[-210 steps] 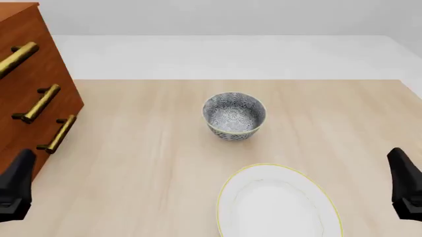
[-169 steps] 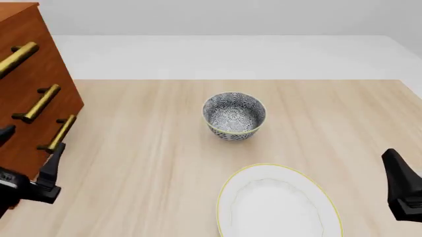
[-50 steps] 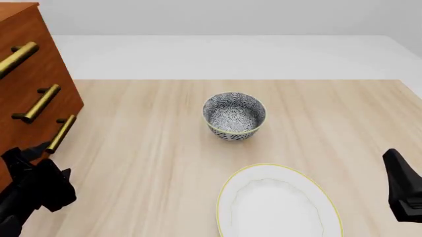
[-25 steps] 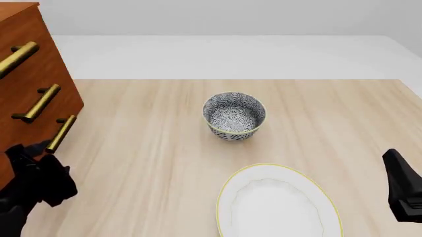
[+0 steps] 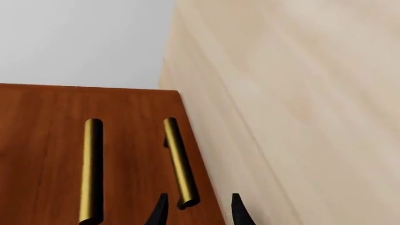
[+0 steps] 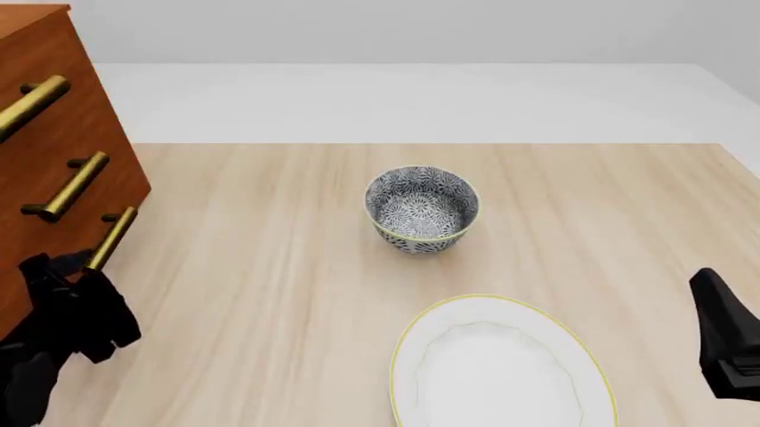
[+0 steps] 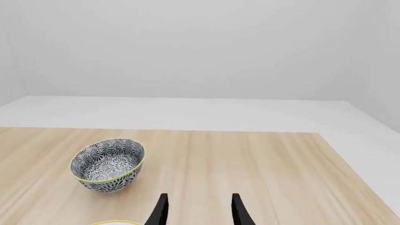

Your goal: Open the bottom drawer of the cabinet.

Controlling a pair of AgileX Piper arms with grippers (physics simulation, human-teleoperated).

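Observation:
The cabinet stands at the table's left edge, its three brass bar handles facing right. The bottom drawer is closed, flush with the two above. My left gripper is open just in front of the drawer's handle. In the left wrist view the near end of that handle lies between the spread fingertips of the left gripper, which are not closed on it; the middle drawer's handle runs beside it. My right gripper hangs open at the right edge, holding nothing, as the right wrist view confirms.
A blue-patterned bowl stands mid-table. A white plate with a yellow rim lies near the front edge, right of centre. Bare tabletop stretches between the cabinet and the bowl.
The left gripper has crept forward and up toward the bottom drawer's handle. The right arm, bowl, plate and drawers have not moved.

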